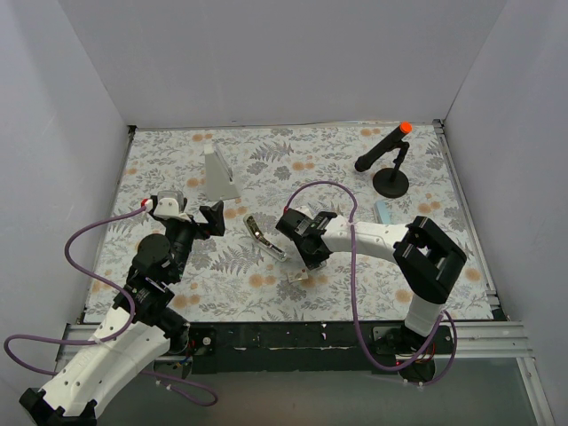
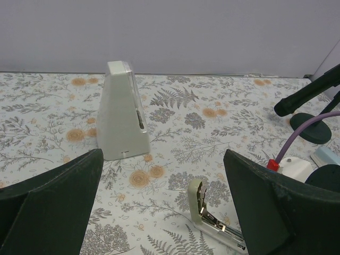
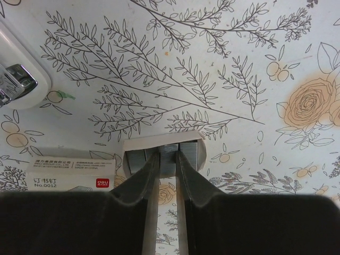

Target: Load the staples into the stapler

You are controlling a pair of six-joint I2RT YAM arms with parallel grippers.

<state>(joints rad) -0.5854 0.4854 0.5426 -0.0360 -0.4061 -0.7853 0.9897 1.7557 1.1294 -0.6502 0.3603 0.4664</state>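
Observation:
The stapler (image 1: 264, 240) lies hinged open at the table's middle, its metal channel showing (image 2: 215, 215); one rounded end reaches into the right wrist view (image 3: 16, 79). Just to its right sits the staples' small paper tray (image 3: 159, 141) holding grey strips (image 3: 169, 156), with the whitish printed packet (image 3: 69, 172) beside it. My right gripper (image 3: 168, 155) points down into the tray, its fingers pressed on both sides of the middle strip, which still rests in the tray (image 1: 297, 275). My left gripper (image 1: 213, 217) hovers wide open left of the stapler, nothing between its fingers (image 2: 162, 175).
A tall grey-white wedge (image 1: 220, 173) stands behind the left gripper (image 2: 121, 111). At the back right is a black stand with an orange tip (image 1: 390, 164), with a small pale-blue piece (image 1: 383, 211) near it. White walls enclose the flowered mat.

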